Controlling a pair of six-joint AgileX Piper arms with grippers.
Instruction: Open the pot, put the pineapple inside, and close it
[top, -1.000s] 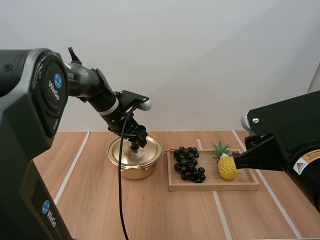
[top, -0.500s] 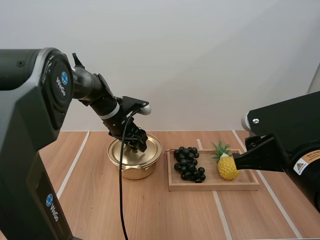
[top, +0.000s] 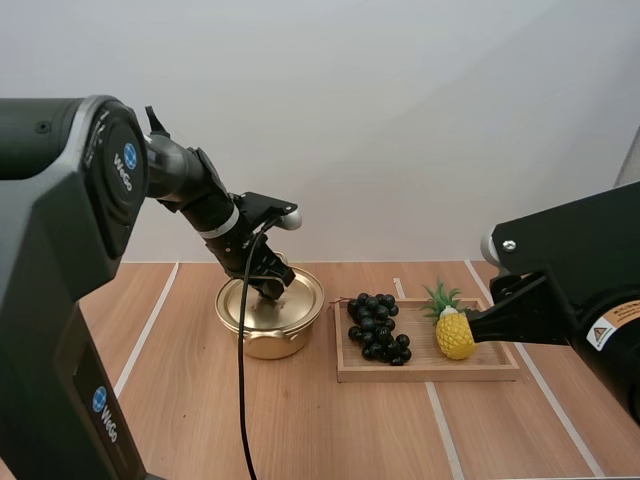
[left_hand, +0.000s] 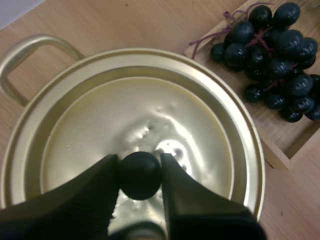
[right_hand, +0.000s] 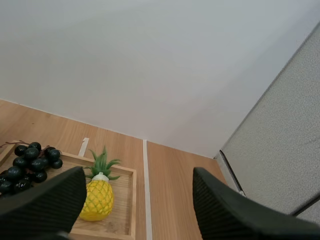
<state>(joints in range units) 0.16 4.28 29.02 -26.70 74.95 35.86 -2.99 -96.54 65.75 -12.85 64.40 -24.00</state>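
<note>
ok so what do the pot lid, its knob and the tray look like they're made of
The lid is probably thin metal, polished gold finish, given the bright glare. The knob is smooth matte black, perhaps plastic. The tray looks like pale, grained wood.

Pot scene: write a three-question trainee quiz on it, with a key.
1. True or false: the pineapple is inside the pot.
2. Which fruit shares the wooden tray with it?
3. The left jaws pinch: A the lid knob; B a pot handle; C nothing.
Key: 1 false; 2 grapes; 3 A.
</note>
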